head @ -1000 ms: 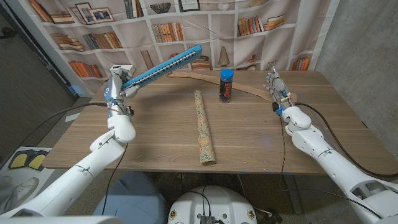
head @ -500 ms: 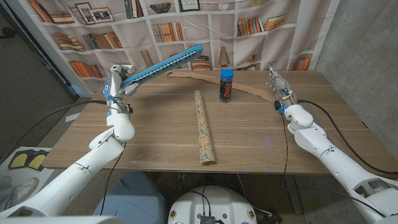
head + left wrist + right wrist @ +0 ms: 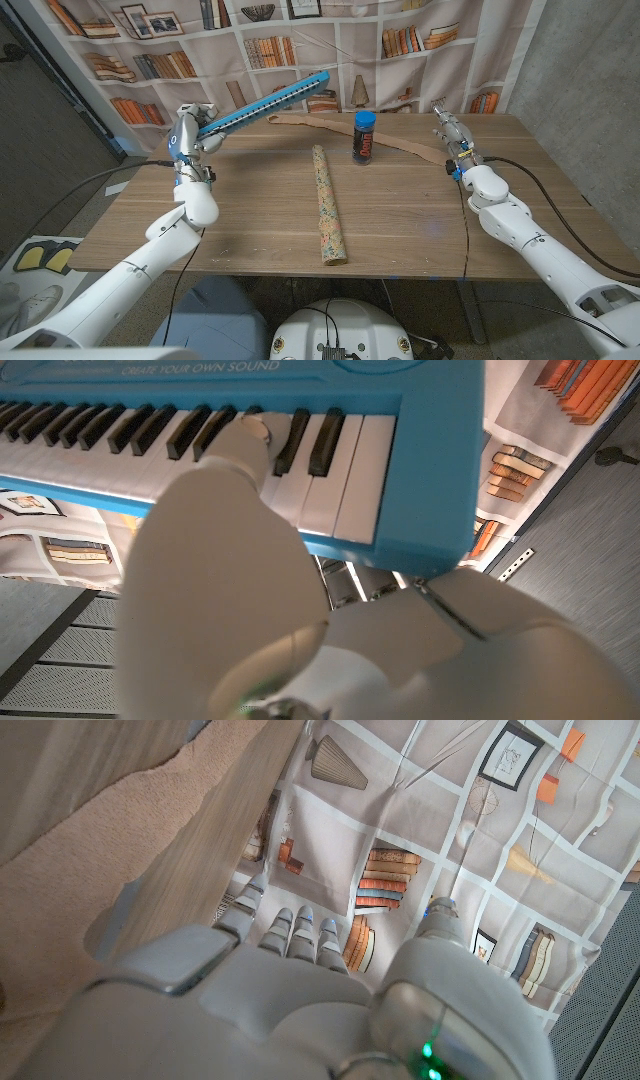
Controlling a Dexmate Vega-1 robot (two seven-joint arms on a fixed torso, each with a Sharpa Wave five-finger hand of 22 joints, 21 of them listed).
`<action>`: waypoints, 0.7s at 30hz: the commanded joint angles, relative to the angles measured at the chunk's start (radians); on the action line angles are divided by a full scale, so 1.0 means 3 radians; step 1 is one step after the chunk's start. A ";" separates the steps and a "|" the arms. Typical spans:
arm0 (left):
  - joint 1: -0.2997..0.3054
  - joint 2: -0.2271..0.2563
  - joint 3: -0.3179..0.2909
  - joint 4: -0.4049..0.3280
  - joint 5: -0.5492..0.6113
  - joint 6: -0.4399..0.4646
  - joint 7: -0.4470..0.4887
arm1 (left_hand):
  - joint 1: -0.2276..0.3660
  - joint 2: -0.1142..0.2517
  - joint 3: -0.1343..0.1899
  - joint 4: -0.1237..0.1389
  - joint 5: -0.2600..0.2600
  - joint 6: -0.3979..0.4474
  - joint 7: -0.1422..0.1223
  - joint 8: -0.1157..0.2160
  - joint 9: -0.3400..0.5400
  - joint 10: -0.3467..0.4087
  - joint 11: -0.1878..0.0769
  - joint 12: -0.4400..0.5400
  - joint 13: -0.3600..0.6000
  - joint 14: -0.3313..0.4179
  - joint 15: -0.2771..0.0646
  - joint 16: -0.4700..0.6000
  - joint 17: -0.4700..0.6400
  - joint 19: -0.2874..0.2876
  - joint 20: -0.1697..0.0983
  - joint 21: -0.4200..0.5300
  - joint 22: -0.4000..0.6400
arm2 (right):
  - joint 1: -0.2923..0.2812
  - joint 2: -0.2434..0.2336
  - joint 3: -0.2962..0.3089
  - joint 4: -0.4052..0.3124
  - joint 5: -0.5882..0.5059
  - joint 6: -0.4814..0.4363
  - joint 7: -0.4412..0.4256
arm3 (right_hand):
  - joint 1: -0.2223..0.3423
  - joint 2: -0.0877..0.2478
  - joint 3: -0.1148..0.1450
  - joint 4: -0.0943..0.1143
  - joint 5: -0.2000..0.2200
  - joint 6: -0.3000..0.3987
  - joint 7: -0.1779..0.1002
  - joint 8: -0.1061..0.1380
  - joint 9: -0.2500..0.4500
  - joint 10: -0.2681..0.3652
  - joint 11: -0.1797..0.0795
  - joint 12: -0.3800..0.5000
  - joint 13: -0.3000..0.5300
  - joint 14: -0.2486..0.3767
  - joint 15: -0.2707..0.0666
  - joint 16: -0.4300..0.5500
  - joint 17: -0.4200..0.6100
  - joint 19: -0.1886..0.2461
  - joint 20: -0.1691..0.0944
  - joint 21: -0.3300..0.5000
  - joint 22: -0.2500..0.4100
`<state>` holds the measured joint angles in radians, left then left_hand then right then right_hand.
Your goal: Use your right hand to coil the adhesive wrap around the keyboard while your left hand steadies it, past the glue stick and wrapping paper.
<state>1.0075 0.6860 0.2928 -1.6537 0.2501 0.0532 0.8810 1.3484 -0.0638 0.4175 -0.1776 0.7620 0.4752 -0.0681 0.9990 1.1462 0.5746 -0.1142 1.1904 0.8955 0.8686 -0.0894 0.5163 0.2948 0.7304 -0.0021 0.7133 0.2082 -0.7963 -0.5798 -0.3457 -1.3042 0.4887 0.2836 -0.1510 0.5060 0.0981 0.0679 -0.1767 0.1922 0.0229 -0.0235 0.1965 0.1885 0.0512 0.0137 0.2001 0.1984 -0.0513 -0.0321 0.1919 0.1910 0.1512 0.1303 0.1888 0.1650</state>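
Note:
My left hand [image 3: 190, 128] grips one end of the blue toy keyboard [image 3: 265, 102] and holds it off the table, slanting up toward the far bookshelf backdrop. In the left wrist view my left hand [image 3: 230, 560] has a finger lying on the white keys of the keyboard [image 3: 200, 420]. The tan adhesive wrap [image 3: 400, 145] lies as a long strip along the far side of the table. At the strip's right end stands my right hand [image 3: 450, 135], fingers straight and holding nothing. The right wrist view shows my right hand [image 3: 290, 980] beside the wrap [image 3: 90, 830].
A black glue stick [image 3: 364, 137] with a blue cap stands upright just in front of the wrap. A patterned roll of wrapping paper [image 3: 328, 205] lies lengthwise in the middle of the wooden table [image 3: 250, 220]. A bookshelf-print curtain hangs behind.
My right hand has turned slightly at the wrap's end. The left hand and keyboard have hardly moved.

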 commanded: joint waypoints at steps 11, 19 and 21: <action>-0.0106 -0.0033 0.0062 0.0103 0.0052 -0.0027 -0.0009 | 0.0055 0.0123 0.0066 0.0095 0.0764 -0.0018 -0.0005 0.0043 -0.0004 -0.0012 0.0001 0.0901 0.1045 0.1025 -0.0388 0.1079 0.1719 0.0664 -0.0663 0.1648 0.1748 | 0.0080 -0.0075 0.0002 0.0110 -0.0167 -0.0020 -0.0096 | 0.0317 -0.0046 0.0113 -0.0008 -0.0026 0.0012 -0.0016 0.0033 0.0010 -0.0037 -0.0021 -0.0001 0.0015 0.0033 -0.0047 0.0037 0.0006 0.0159 -0.0092 0.0038 0.0030; -0.0154 -0.0040 0.0082 0.0138 0.0069 -0.0034 0.0006 | 0.0054 0.0130 0.0067 0.0097 0.0774 -0.0029 0.0001 0.0048 -0.0005 -0.0019 0.0004 0.0897 0.1038 0.1016 -0.0380 0.1084 0.1726 0.0655 -0.0660 0.1646 0.1737 | 0.0116 -0.0124 -0.0008 0.0161 -0.0224 -0.0032 -0.0092 | 0.0355 -0.0057 0.0124 0.0000 -0.0030 0.0014 -0.0020 0.0032 0.0010 -0.0054 -0.0028 -0.0004 0.0016 0.0056 -0.0049 0.0046 0.0006 0.0141 -0.0072 0.0028 0.0031; -0.0160 -0.0041 0.0086 0.0142 0.0070 -0.0037 0.0008 | 0.0048 0.0131 0.0063 0.0101 0.0775 -0.0019 -0.0002 0.0042 -0.0027 -0.0017 0.0008 0.0898 0.1036 0.1012 -0.0377 0.1083 0.1720 0.0659 -0.0659 0.1645 0.1731 | 0.0129 -0.0143 -0.0012 0.0187 -0.0237 -0.0017 -0.0067 | 0.0364 -0.0059 0.0126 0.0001 -0.0031 0.0014 -0.0022 0.0031 0.0010 -0.0052 -0.0030 -0.0003 0.0016 0.0054 -0.0055 0.0045 0.0007 0.0128 -0.0074 0.0022 0.0031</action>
<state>0.9748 0.6764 0.3110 -1.6227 0.2662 0.0457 0.8802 1.3479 -0.0633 0.4134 -0.1735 0.7628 0.4714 -0.0643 1.0065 1.1395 0.5726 -0.1122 1.1904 0.8955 0.8687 -0.0894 0.5278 0.2947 0.7303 -0.0023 0.7201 0.2083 -0.7716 -0.6061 -0.3461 -1.2717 0.4354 0.2749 -0.1770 0.6030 0.0820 0.1011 -0.1765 0.1845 0.0230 -0.0233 0.1965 0.1884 0.0355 0.0058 0.2000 0.1983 -0.0407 -0.0352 0.1968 0.1910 0.1975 0.1055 0.2004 0.1702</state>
